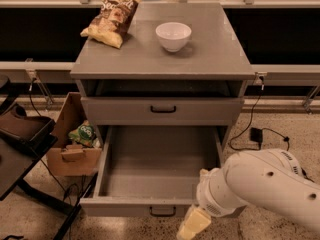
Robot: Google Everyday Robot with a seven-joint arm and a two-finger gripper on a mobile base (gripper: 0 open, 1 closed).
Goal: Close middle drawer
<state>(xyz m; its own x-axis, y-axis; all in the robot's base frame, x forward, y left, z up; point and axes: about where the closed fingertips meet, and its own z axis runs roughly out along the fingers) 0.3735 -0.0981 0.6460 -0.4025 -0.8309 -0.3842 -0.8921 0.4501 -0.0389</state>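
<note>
Cream gripper [192, 225] at front-right corner of pulled-out wide grey middle drawer [155, 169]; black bar handle [162, 211] just left; grip state: cannot tell.

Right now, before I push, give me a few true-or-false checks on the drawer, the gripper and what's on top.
The middle drawer is pulled far out. True.
The white bowl sits inside it. False: it stands on the cabinet top.
The gripper is low at the drawer's front, right of its handle. True.
The chip bag lies on the floor. False: it lies on the cabinet top, beside the bowl.
</note>
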